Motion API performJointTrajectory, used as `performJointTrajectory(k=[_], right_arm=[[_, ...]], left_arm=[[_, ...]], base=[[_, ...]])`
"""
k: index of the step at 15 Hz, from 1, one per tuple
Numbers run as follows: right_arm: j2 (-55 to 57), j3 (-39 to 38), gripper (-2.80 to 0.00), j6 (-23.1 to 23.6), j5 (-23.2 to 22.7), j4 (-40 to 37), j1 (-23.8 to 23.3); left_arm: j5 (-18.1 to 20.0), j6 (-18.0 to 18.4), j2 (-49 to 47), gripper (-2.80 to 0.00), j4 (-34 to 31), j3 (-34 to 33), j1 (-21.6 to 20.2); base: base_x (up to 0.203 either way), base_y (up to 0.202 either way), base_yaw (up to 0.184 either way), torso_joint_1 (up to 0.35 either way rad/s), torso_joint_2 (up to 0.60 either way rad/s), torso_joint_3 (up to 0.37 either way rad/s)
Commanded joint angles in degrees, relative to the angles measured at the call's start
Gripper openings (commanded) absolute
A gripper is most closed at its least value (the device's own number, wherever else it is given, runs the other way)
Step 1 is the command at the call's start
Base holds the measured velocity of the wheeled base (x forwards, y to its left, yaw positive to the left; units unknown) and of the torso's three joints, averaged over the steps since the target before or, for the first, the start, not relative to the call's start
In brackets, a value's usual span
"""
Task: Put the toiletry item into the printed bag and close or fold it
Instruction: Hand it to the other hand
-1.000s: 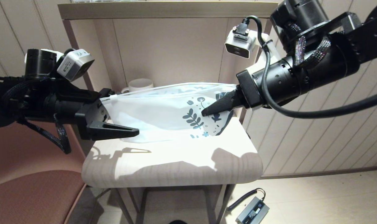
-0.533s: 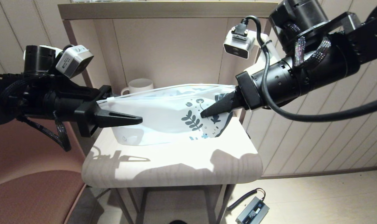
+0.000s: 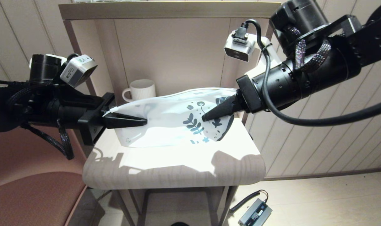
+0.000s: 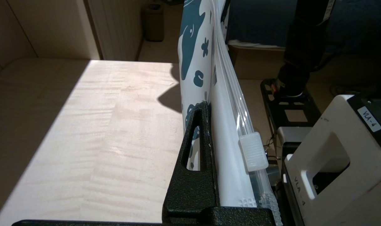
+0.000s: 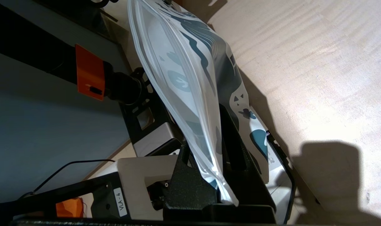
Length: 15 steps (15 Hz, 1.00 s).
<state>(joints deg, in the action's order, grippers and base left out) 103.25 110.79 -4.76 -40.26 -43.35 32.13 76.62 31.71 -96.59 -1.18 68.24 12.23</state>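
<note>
The printed bag (image 3: 165, 125) hangs stretched between my two grippers, with its lower edge on the small table (image 3: 177, 169). My left gripper (image 3: 140, 120) is shut on its plain white end. There one black finger (image 4: 195, 147) lies flat against the bag (image 4: 228, 131), the other is covered by it, and the clear zip slider (image 4: 253, 151) sits beside them. My right gripper (image 3: 207, 116) is shut on the leaf-printed end, and the zip edge (image 5: 177, 72) runs between its fingers (image 5: 237, 157). The toiletry item is out of view.
A white ribbed mug (image 3: 141, 89) stands at the back of the table behind the bag, against the alcove's back panel. A shelf top (image 3: 168, 9) runs overhead. A reddish chair (image 3: 30, 194) is at the left. A grey device with a cable (image 3: 254, 215) lies on the floor.
My left gripper's fingers have come together on the bag's left end. The bag's top edge has gone slack, and the mug shows more. The right gripper shifted slightly left.
</note>
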Motion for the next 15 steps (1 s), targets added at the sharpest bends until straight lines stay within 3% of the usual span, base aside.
performJointTrajectory(k=[1, 5, 15], right_arm=[[-0.16, -1.19, -2.80, 0.37, 0.27, 0.20, -0.50], [-0.60, -1.70, -2.80, 6.34, 5.19, -0.06, -0.67], [0.11, -1.99, -2.80, 7.57, 5.19, -0.06, 0.03]], left_arm=[[0.54, 0.44, -0.46, -2.80, -0.05, -1.07, -0.10], [0.62, 0.46, -0.29, -2.80, -0.05, -0.65, -0.10], [0.54, 0.46, -0.62, -2.80, -0.05, -0.83, -0.10]], base=[[0.000, 0.000, 0.000, 0.000, 0.00, 0.000], [0.000, 0.000, 0.000, 0.000, 0.00, 0.000], [0.000, 0.000, 0.000, 0.000, 0.00, 0.000]])
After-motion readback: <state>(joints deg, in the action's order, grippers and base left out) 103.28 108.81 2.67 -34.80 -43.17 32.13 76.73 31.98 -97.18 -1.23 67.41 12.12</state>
